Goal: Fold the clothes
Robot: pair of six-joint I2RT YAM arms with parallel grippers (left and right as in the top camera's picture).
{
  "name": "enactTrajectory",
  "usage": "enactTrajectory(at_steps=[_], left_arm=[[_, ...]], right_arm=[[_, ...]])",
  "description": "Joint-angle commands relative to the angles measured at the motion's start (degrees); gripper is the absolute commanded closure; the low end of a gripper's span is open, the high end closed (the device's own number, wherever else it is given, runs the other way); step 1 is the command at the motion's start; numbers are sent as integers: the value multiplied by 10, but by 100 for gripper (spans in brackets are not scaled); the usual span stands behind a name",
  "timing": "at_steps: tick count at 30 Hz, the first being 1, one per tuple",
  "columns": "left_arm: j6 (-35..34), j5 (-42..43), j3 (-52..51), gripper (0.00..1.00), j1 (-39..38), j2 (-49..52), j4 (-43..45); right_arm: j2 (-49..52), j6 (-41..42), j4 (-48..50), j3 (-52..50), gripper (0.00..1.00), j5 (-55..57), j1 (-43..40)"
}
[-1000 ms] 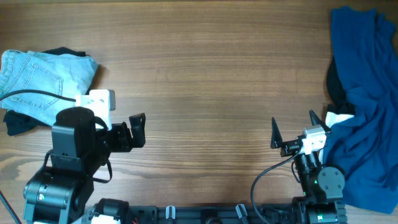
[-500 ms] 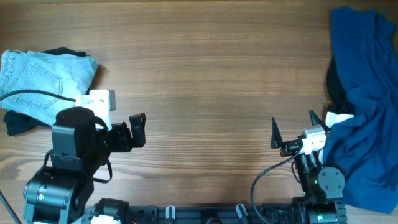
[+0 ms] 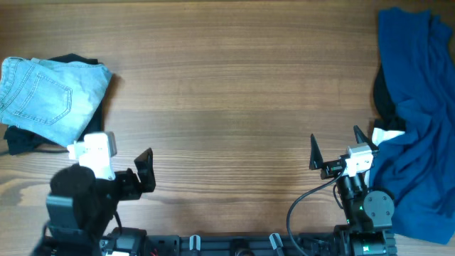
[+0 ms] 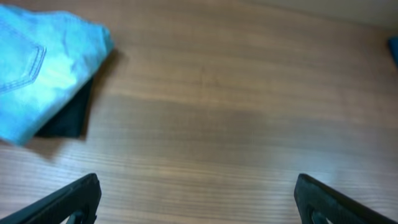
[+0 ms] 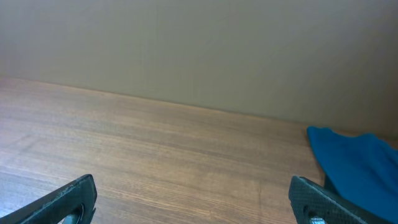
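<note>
The pale light-blue denim shorts (image 3: 46, 89) lie folded at the far left, on top of a black garment (image 3: 18, 141). Both show in the left wrist view, shorts (image 4: 43, 68) over black cloth (image 4: 65, 118). A deep-blue garment (image 3: 416, 114) lies crumpled along the right edge; its corner shows in the right wrist view (image 5: 354, 155). My left gripper (image 3: 142, 171) is open and empty near the front edge, below and to the right of the shorts (image 4: 196, 196). My right gripper (image 3: 335, 146) is open and empty just left of the blue garment (image 5: 196, 199).
The wooden table (image 3: 234, 85) stretches between the two piles. A dark patch of cloth (image 3: 384, 99) shows under the blue garment's left edge. Both arm bases stand at the front edge.
My left arm has drawn back toward the front edge and slightly left, away from the shorts. The right arm and the clothes have not moved.
</note>
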Motion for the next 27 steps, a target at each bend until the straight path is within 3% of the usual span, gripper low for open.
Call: enactTrajectory(at_steps=[1, 9, 18, 23, 27], left_arm=[[7, -18, -129, 0, 9, -77, 77], [6, -3, -400, 0, 9, -231, 377], [7, -25, -531, 0, 12, -297, 673], [7, -11, -535, 0, 13, -297, 561], [7, 12, -535, 0, 13, -297, 560]], right_arm=[[-5, 6, 3, 0, 0, -11, -3], [-5, 6, 3, 0, 0, -11, -3], [-5, 6, 3, 0, 0, -11, -3], [-5, 6, 3, 0, 0, -11, -3], [-5, 6, 3, 0, 0, -11, -3]])
